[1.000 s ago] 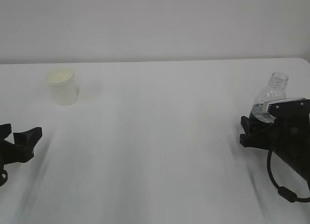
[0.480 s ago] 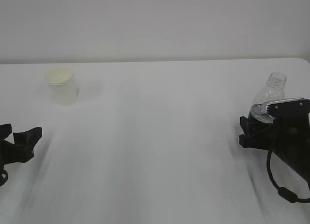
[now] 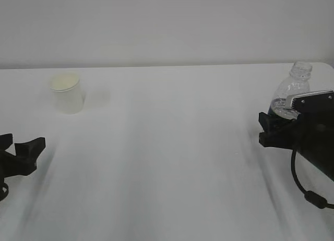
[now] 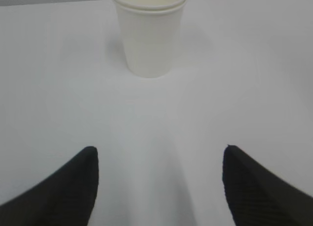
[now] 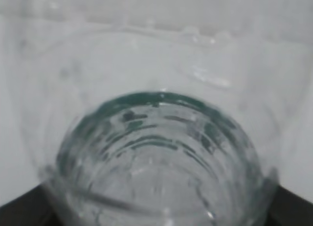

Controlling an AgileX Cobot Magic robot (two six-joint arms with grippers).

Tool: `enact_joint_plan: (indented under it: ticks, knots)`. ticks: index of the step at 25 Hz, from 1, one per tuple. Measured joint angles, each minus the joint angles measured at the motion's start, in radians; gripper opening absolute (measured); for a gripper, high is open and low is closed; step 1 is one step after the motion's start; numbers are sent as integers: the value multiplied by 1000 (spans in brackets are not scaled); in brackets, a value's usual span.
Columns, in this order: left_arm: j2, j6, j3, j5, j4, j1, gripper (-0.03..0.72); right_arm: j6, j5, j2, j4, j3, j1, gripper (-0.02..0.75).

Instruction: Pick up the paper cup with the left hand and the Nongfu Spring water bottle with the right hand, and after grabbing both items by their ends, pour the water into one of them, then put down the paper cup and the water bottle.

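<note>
The paper cup [image 3: 67,93] stands upright at the back left of the white table [image 3: 167,147], its inside pale cream. In the left wrist view the paper cup [image 4: 149,35] is straight ahead, well beyond the fingertips. My left gripper [image 3: 21,143] is low at the left edge, open and empty, and its gap [image 4: 160,150] shows only bare table. The Nongfu Spring water bottle [image 3: 292,92], clear and uncapped, leans slightly at the far right with my right gripper [image 3: 274,129] shut on its lower part. The bottle [image 5: 161,152] fills the right wrist view. Water inside it is hard to make out.
The table's far edge [image 3: 167,66] meets a plain pale wall. Its right rear corner [image 3: 326,64] lies just behind the bottle. A black cable [image 3: 308,191] loops below the right arm.
The right gripper has lifted the bottle a little, so its neck now stands higher against the wall. The left gripper and the cup have not moved.
</note>
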Motion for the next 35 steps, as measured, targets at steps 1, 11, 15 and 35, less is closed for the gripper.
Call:
enact_joint_plan:
  ticks: [1,11,15,35]
  knots:
    - [5,0,-2,0,0,0,566,0,9,-7,-2,0,0,494]
    - [98,0,-91,0,-1,0,559,0,27,-35,-13,0,0,494]
    - [131,0,-138,0,6,0,559,0,30,-35,-17,0,0,493]
    - [312,2,-367,0,79,0,558,0,31,-35,-22,0,0,493]
